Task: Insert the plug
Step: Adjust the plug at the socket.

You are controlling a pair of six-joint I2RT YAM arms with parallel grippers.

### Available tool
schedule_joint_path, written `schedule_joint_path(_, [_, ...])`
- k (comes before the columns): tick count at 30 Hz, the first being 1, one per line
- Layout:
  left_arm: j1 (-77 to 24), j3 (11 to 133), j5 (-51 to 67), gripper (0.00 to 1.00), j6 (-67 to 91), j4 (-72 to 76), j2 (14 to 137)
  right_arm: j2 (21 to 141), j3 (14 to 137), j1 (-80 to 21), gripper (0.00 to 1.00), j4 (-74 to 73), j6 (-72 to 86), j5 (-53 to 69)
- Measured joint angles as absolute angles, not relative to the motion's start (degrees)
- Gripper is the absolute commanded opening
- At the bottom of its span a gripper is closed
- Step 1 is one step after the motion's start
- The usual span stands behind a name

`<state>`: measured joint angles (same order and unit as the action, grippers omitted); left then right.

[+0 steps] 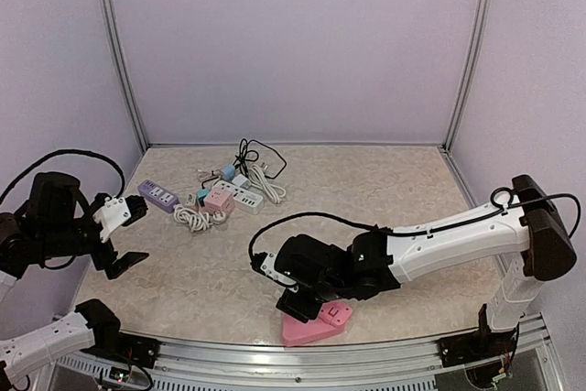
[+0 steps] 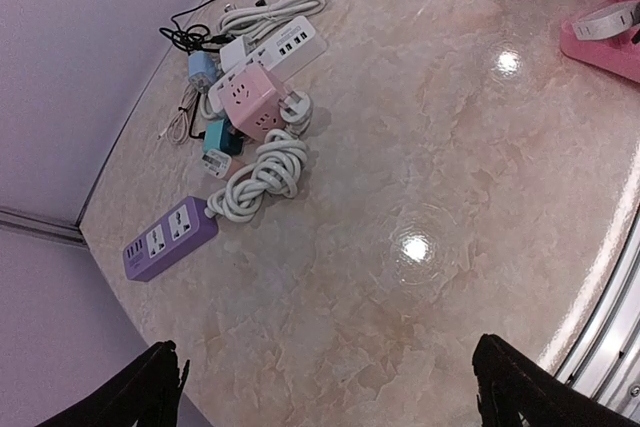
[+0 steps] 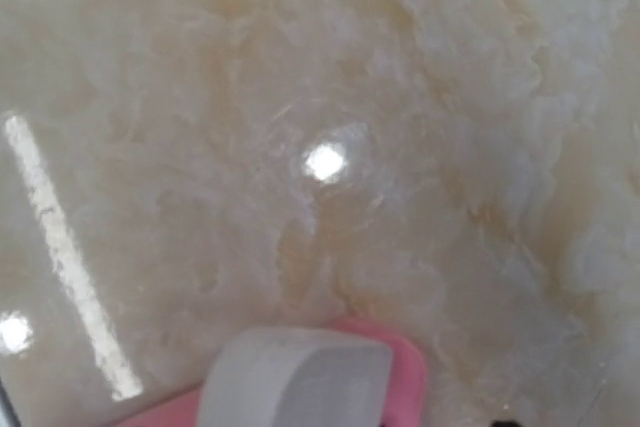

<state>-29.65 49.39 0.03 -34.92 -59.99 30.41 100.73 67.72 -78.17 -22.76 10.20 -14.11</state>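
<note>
1. Lilac walls close in a marbled beige table [image 1: 385, 208], with a metal rail [image 1: 302, 354] running along its near edge.
2. At the near edge, a little right of centre, the pink strip [image 1: 328, 321] lies flat on the table just behind the rail.
3. The plug [image 3: 295, 382], pale grey-white with a rounded body, sits on top of the pink strip. Whether its pins are fully home cannot be told.
4. The right gripper [image 1: 307, 304] hangs directly over the left part of the pink strip, with its arm stretched in from the right side of the table.
5. From above its jaws are hidden under the wrist, but it is partly open and not holding the plug.
6. The left gripper [image 1: 131, 236] hovers over the left edge of the table, well apart from the pink strip. Its jaws are spread wide with nothing between them, and its dark fingers [image 2: 150, 387] show at the bottom corners of the left wrist view.
7. A heap of spare gear lies far and left of centre. A purple strip [image 1: 157, 195] is on its left, with a coiled white cord [image 1: 192, 219] at the strip's right end.
8. A pink cube [image 1: 220, 199] sits in the middle of the heap, a white strip [image 1: 249, 197] just right of it, and a black cable [image 1: 259, 155] farthest back.
</note>
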Motion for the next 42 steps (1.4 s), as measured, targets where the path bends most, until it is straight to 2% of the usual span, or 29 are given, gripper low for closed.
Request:
schedule_joint_path(3, [-29.6,49.4,0.3,0.99,-34.9,-60.0,30.6,100.7,67.7,-79.1,0.67,-23.3,10.2,-14.8])
schedule_joint_path(10, [-29.6,49.3,1.0,0.99,-34.9,-60.0,30.9,101.8,68.4,-80.4,0.46,-24.6,11.5,-17.2])
schedule_joint_path(21, [-29.6,49.3,1.3,0.99,-35.0,-60.0,31.2,101.9,68.1,-80.2,0.31,-24.9,13.3,-18.2])
schedule_joint_path(26, [-29.6,49.3,3.4,0.93,-34.8,-60.0,31.7,101.3,66.7,-79.7,0.25,-23.6,14.4,-17.8])
schedule_joint_path(31, [-30.3,49.1,10.0,0.86,-34.4,-59.2,31.9,97.8,62.5,-77.9,0.23,-20.3,16.1,-15.2])
schedule_joint_path(36, [-41.3,45.1,10.7,0.85,-33.8,-53.6,32.8,94.1,57.4,-76.1,0.22,-16.0,17.2,-11.8])
schedule_joint_path(42, [-60.9,39.9,5.5,0.86,-36.0,-41.6,44.6,92.6,54.1,-74.4,0.21,-11.3,17.5,-8.6])
